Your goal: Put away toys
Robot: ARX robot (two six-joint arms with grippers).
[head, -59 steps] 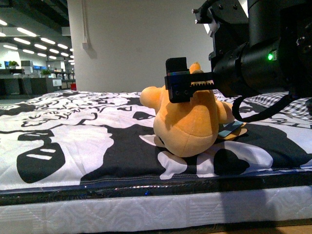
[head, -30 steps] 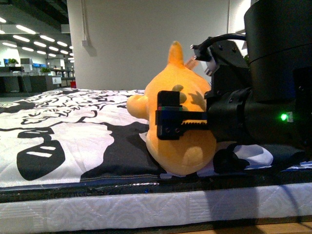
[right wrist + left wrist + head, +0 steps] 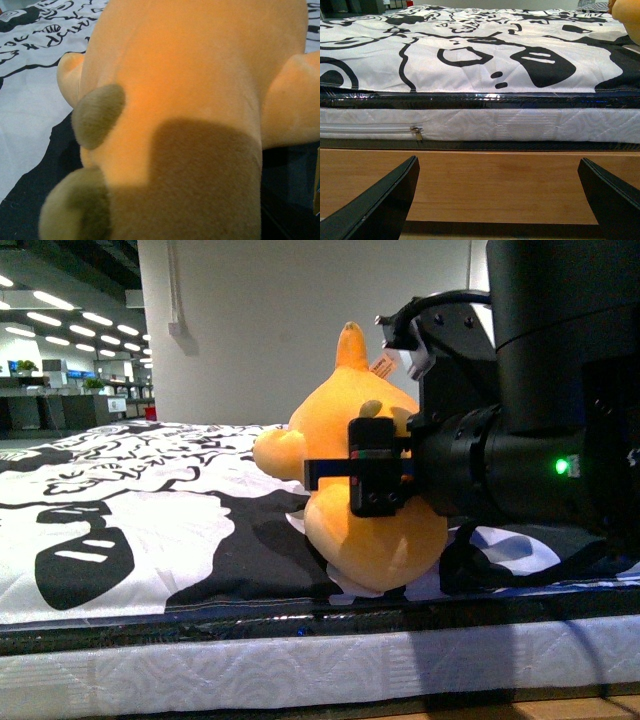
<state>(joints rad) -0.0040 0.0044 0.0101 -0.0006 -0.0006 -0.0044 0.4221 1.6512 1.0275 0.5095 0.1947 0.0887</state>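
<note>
Ahead of the left claw (image 3: 497,161), which is hanging wide open and empty, the bed (image 3: 485,55) is stretching away. Against the right claw (image 3: 378,468) the plush (image 3: 345,540) is sitting tail-up at the bed's edge, and the claw seems to be clamping its flank. Soft and light, it is likely squashing, so a deep hold across its middle is looking safest.

Yellow-orange plush toy (image 3: 375,545) with tan bumps (image 3: 99,115), black-and-white patterned sheet (image 3: 150,530), white quilted mattress (image 3: 250,675), brown wooden board (image 3: 495,185)

Left pincer (image 3: 497,161) splayed, right pincer (image 3: 335,468) clamped
</note>
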